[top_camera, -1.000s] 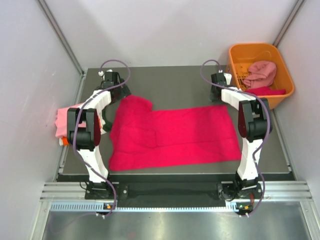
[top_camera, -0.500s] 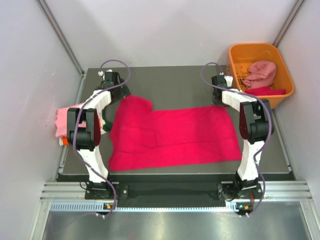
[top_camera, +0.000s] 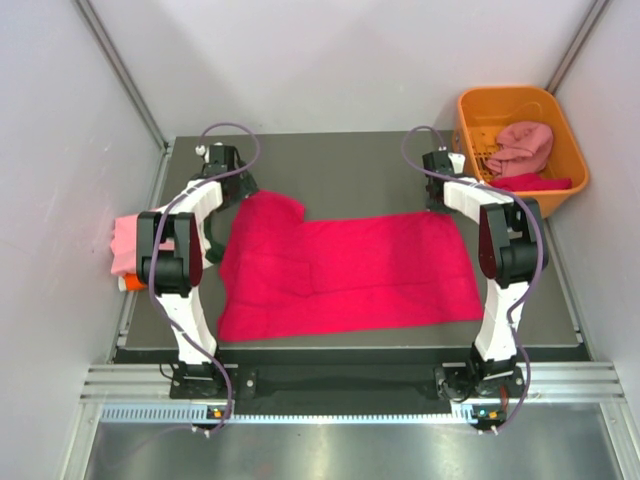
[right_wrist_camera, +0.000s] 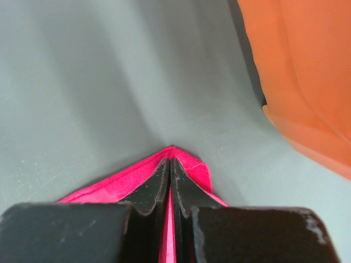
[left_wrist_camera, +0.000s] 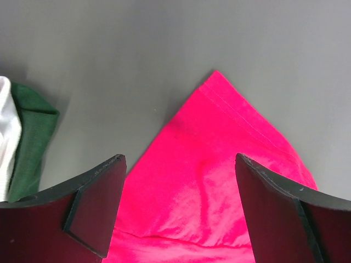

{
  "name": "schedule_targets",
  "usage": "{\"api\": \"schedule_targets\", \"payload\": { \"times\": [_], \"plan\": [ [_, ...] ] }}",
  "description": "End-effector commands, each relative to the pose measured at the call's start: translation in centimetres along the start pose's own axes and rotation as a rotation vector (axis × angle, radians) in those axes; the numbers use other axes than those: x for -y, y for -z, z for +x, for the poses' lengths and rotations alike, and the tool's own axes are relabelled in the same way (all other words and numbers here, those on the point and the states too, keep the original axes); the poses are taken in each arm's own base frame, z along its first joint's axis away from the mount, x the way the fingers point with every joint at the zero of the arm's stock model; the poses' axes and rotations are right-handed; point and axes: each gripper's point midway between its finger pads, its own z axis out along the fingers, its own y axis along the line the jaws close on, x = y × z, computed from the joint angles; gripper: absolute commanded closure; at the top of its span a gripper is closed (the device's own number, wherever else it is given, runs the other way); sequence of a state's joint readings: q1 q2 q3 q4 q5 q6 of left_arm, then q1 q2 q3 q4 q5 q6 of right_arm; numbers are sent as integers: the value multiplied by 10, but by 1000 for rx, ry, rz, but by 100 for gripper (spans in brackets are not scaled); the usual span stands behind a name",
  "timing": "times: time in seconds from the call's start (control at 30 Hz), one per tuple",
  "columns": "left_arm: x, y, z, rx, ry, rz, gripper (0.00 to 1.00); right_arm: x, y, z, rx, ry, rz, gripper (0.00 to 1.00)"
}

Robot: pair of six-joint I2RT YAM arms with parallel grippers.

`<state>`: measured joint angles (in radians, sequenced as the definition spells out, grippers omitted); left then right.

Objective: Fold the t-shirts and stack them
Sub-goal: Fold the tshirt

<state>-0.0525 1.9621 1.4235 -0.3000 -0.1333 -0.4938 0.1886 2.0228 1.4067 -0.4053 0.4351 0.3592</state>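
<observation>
Crimson-pink t-shirt [top_camera: 345,270] lies spread flat on the dark counter [top_camera: 340,165]. At its far right corner the right jaws are closed, pinching the hem between them. Over its far left corner the left jaws hang wide open, gripping nothing. Just left of it sit green [left_wrist_camera: 30,137], white [left_wrist_camera: 6,126] and light pink [top_camera: 125,240] shirts; beyond its far right corner, an orange basket [top_camera: 505,93] holds a dusty pink shirt [top_camera: 522,145].

Robotics lab test cell, by look of it — dark table [top_camera: 340,165] was walled by plain white panels [top_camera: 350,60] at back and both sides. Aluminium rail [top_camera: 350,383] ran along table's near edge; left arm [top_camera: 185,290] and right arm [top_camera: 497,300] were bolted there — purple cables [top_camera: 232,125] looped over both.
</observation>
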Motion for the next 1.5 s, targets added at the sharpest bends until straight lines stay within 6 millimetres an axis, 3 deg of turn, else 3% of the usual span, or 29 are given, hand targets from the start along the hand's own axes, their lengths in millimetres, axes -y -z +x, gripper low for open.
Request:
{"api": "schedule_targets", "payload": {
  "times": [0.0,0.2,0.33,0.43,0.67,0.73,0.8,0.9,0.93,1.23,1.47],
  "plan": [
    [0,-3,-22,57,13,-3,15,-7,25,-36,99,-16,-23,100],
    [-5,-15,-25,48,36,8,15,-12,41,-45,169,16,6,100],
    [2,-26,-29,39,14,32,19,-12,48,-48,204,12,10,100],
    [5,-40,-22,1,9,40,23,-12,50,-50,215,7,2,100],
    [17,-50,-5,-80,9,109,25,-14,55,-53,222,2,-23,100],
    [18,-52,0,-96,12,122,44,-14,55,-52,216,8,-22,100],
    [21,-52,1,-100,17,137,56,-14,56,-52,211,10,-22,100],
    [27,-48,-2,-98,13,171,86,-14,60,-54,217,6,-30,100],
    [31,-43,-6,-86,9,189,100,-12,61,-53,211,7,-26,100],
    [37,-15,-30,21,11,231,100,-6,53,-54,156,-34,-69,100],
    [49,-22,-47,21,24,242,100,-12,52,-69,162,-43,-79,100]
  ]
}}
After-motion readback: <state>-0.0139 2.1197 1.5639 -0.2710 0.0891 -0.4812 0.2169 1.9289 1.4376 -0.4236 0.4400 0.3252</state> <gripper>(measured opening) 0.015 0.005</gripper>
